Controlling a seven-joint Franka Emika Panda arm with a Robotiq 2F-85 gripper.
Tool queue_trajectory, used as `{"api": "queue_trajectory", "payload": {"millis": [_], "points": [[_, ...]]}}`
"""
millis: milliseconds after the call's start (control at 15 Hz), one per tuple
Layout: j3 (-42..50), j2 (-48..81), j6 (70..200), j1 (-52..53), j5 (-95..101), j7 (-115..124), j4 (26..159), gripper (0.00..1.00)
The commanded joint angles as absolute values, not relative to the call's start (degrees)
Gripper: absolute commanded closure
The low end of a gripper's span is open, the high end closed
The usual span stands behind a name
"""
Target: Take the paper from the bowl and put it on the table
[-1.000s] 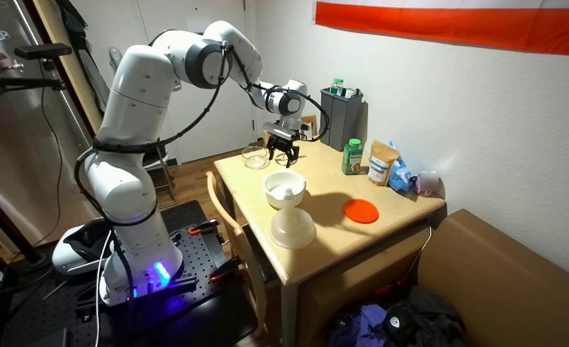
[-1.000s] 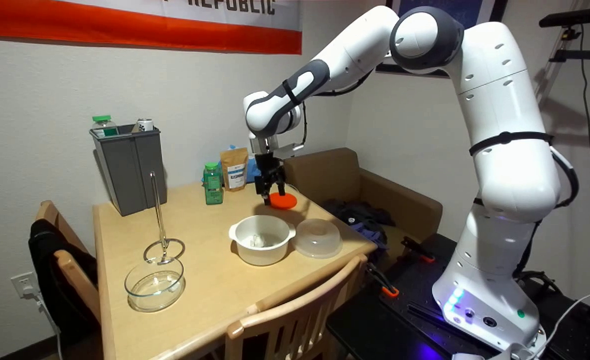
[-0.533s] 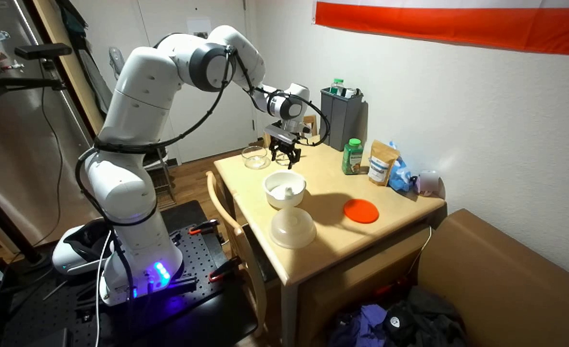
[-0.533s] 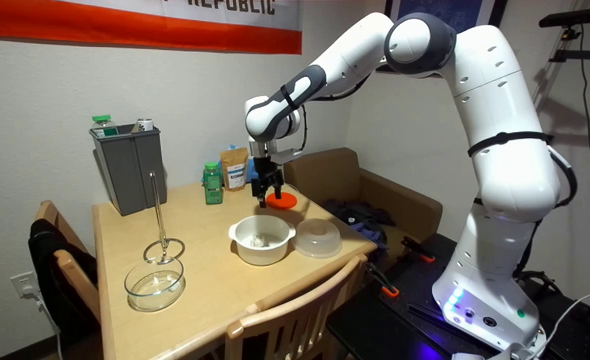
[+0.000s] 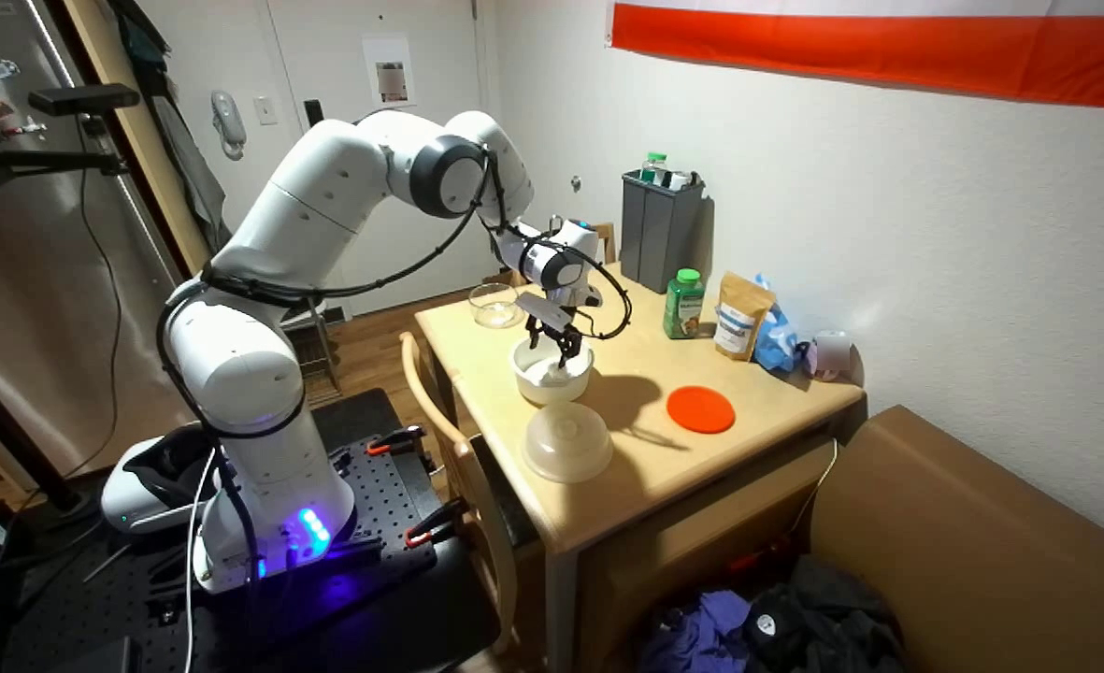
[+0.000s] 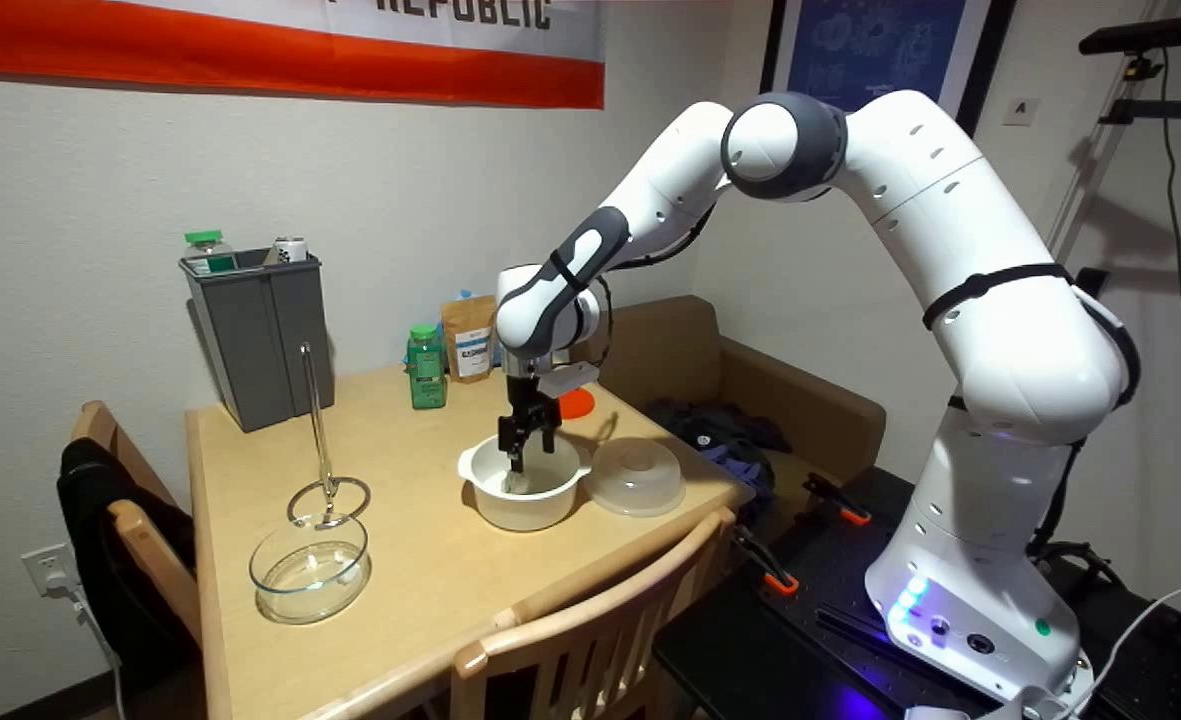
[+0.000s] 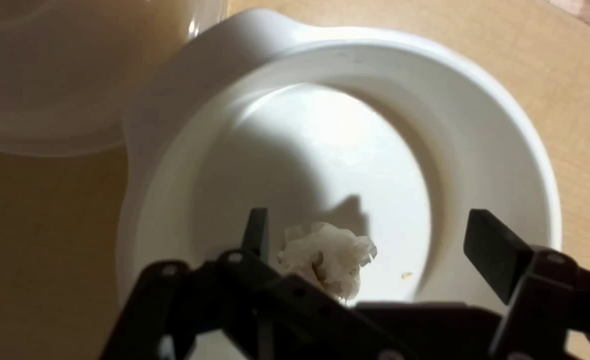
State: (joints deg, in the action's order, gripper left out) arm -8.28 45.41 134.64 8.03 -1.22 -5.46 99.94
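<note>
Targeting a thin crumpled paper (image 7: 342, 254), loose on the floor of a white two-handled bowl (image 7: 474, 125), not yet lifted. Holding the tool (image 7: 372, 237) spread over the bowl, apparently to straddle the paper, with that lying nearer one jaw in the wrist view, so perhaps needing slight centring before a pinch. Hard to tell any contact. Leaving the bowl uncovered, presumably for reaching in from above, with a translucent dome (image 6: 637, 477), perhaps a lid, just beside it on the pale wood desk (image 6: 400, 440).

Crumpled white paper (image 7: 342, 252) lies in the bowl (image 6: 525, 513). Round, white and 2-handled, the bowl stands upright on the wooden table (image 6: 400, 450)
</note>
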Motion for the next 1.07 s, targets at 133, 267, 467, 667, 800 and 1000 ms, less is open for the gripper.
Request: {"api": "queue_trajectory", "payload": {"millis": [133,267,467,667,800,1000], "points": [[-6.9,48.7,139.4,9.1,-0.3,-3.1,97.8,0.0],[-6.0,49.1,140.2,9.7,0.4,-2.5,97.5,0.0],[-5.5,49.5,141.1,10.0,0.7,-1.8,97.1,0.0],[-4.8,49.6,141.2,10.5,1.5,-1.9,96.9,0.0],[-3.4,49.8,137.0,13.1,4.5,-0.8,92.5,0.0],[-3.3,51.2,134.0,14.7,6.6,0.4,88.8,0.0]]}}
